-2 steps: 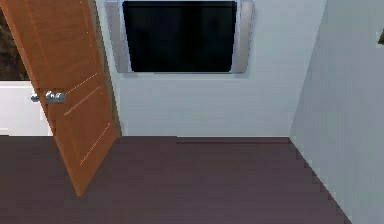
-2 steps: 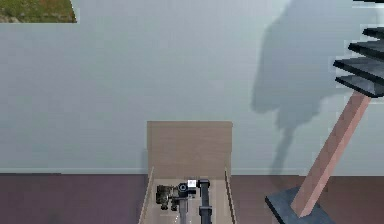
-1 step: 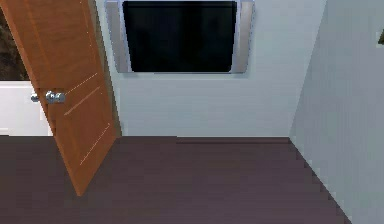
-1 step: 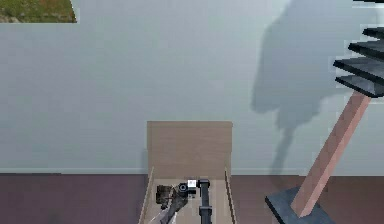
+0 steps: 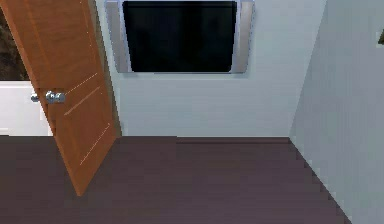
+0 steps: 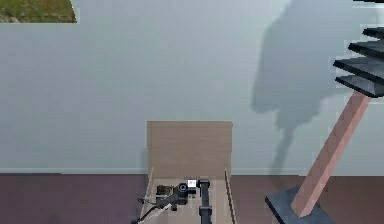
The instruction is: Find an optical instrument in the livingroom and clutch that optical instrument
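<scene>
The gripper (image 6: 150,210) lies low in front of a brown box (image 6: 190,145) that stands against the pale wall. I cannot tell whether it holds anything. The arm (image 6: 204,203) is in front of the box. Right of the box stands a leaning pink post (image 6: 335,150) with dark shelves (image 6: 365,70). I cannot tell where the optical instrument is.
</scene>
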